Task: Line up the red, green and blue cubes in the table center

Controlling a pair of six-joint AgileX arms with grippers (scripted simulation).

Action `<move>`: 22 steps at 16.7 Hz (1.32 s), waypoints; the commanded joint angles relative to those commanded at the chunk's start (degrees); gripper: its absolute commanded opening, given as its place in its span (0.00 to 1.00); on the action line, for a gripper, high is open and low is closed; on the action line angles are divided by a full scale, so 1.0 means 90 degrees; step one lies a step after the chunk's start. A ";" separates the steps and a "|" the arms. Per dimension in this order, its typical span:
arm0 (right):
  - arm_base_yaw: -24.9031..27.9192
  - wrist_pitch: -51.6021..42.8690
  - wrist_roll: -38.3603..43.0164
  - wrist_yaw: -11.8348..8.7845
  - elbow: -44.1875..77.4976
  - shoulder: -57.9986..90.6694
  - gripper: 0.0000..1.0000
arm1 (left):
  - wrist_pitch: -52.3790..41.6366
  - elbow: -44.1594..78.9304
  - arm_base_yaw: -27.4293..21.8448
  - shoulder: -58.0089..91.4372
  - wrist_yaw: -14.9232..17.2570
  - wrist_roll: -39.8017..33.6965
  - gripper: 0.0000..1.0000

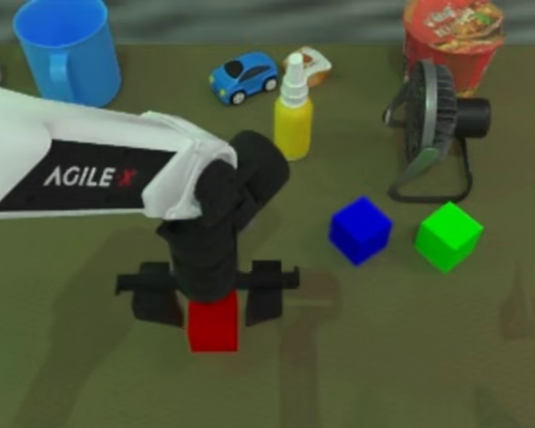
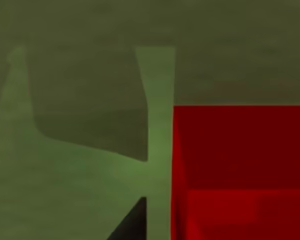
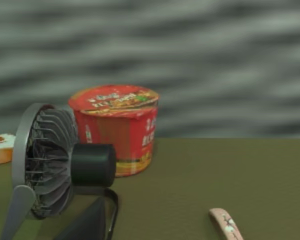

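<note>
The red cube (image 1: 214, 332) lies on the olive table left of centre. My left gripper (image 1: 212, 305) is down over it, open, one finger on each side of the cube. In the left wrist view, bare table shows between the dark fingertip (image 2: 132, 225) and the red cube (image 2: 240, 170). The blue cube (image 1: 360, 229) and the green cube (image 1: 448, 234) sit side by side, apart, right of centre. My right arm is out of the top view. One of its dark fingertips (image 3: 92, 222) shows in the right wrist view, with the small fan behind it.
Along the back stand a light-blue mug (image 1: 67, 49), a blue toy car (image 1: 243, 78), a yellow spray bottle (image 1: 293, 111), a small fan (image 1: 432, 129) and a red noodle cup (image 1: 453, 40). The fan stands just behind the blue and green cubes.
</note>
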 joint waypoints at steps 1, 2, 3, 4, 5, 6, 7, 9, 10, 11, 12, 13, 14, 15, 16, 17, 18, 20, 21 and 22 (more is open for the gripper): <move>0.0000 0.0000 0.0000 0.0000 0.0000 0.0000 1.00 | 0.0000 0.0000 0.0000 0.0000 0.0000 0.0000 1.00; 0.0000 0.0000 0.0000 0.0000 0.0000 0.0000 1.00 | 0.0000 0.0000 0.0000 0.0000 0.0000 0.0000 1.00; 0.0000 0.0000 0.0000 0.0000 0.0000 0.0000 1.00 | 0.0000 0.0000 0.0000 0.0000 0.0000 0.0000 1.00; 0.0000 0.0000 0.0000 0.0000 0.0000 0.0000 1.00 | 0.0000 0.0000 0.0000 0.0000 0.0000 0.0000 1.00; 0.0000 0.0000 0.0000 0.0000 0.0000 0.0000 1.00 | 0.0000 0.0000 0.0000 0.0000 0.0000 0.0000 1.00; 0.0000 0.0000 0.0000 0.0000 0.0000 0.0000 1.00 | 0.0000 0.0000 0.0000 0.0000 0.0000 0.0000 1.00; 0.0000 0.0000 0.0000 0.0000 0.0000 0.0000 1.00 | 0.0000 0.0000 0.0000 0.0000 0.0000 0.0000 1.00; 0.0000 0.0000 0.0000 0.0000 0.0000 0.0000 1.00 | -0.0001 0.0001 -0.0003 -0.0005 0.0000 0.0000 1.00; 0.0000 0.0000 0.0000 0.0000 0.0000 0.0000 1.00 | -0.0023 0.0020 -0.0008 -0.0010 0.0000 0.0002 1.00; 0.0000 0.0000 0.0000 0.0000 0.0000 0.0000 1.00 | -0.0110 0.0090 -0.0014 -0.0039 0.0000 0.0002 1.00; 0.0000 0.0000 0.0000 0.0000 0.0000 0.0000 1.00 | -0.0264 0.0195 -0.0010 -0.0101 0.0002 -0.0004 1.00; 0.0000 0.0000 0.0000 0.0000 0.0000 0.0000 1.00 | -0.0486 0.0323 0.0006 -0.0191 0.0004 -0.0014 1.00; 0.0000 0.0000 0.0000 0.0000 0.0000 0.0000 1.00 | -0.0763 0.0462 0.0027 -0.0293 0.0004 -0.0025 1.00; 0.0000 0.0000 0.0000 0.0000 0.0000 0.0000 1.00 | -0.1053 0.0604 0.0045 -0.0394 0.0004 -0.0035 1.00; 0.0000 0.0000 0.0000 0.0000 0.0000 0.0000 1.00 | -0.1304 0.0737 0.0062 -0.0493 0.0002 -0.0041 1.00; 0.0000 0.0000 0.0000 0.0000 0.0000 0.0000 1.00 | -0.1487 0.0848 0.0078 -0.0587 -0.0001 -0.0044 1.00; 0.0000 0.0000 0.0000 0.0000 0.0000 0.0000 1.00 | -0.1603 0.0922 0.0091 -0.0662 -0.0003 -0.0040 1.00; 0.0000 0.0000 0.0000 0.0000 0.0000 0.0000 1.00 | -0.1650 0.0953 0.0098 -0.0701 -0.0004 -0.0037 1.00; 0.0000 0.0000 0.0000 0.0000 0.0000 0.0000 1.00 | -0.1650 0.0953 0.0098 -0.0701 -0.0004 -0.0037 1.00; 0.0000 0.0000 0.0000 0.0000 0.0000 0.0000 1.00 | -0.1634 0.0937 0.0066 -0.0677 -0.0004 -0.0036 1.00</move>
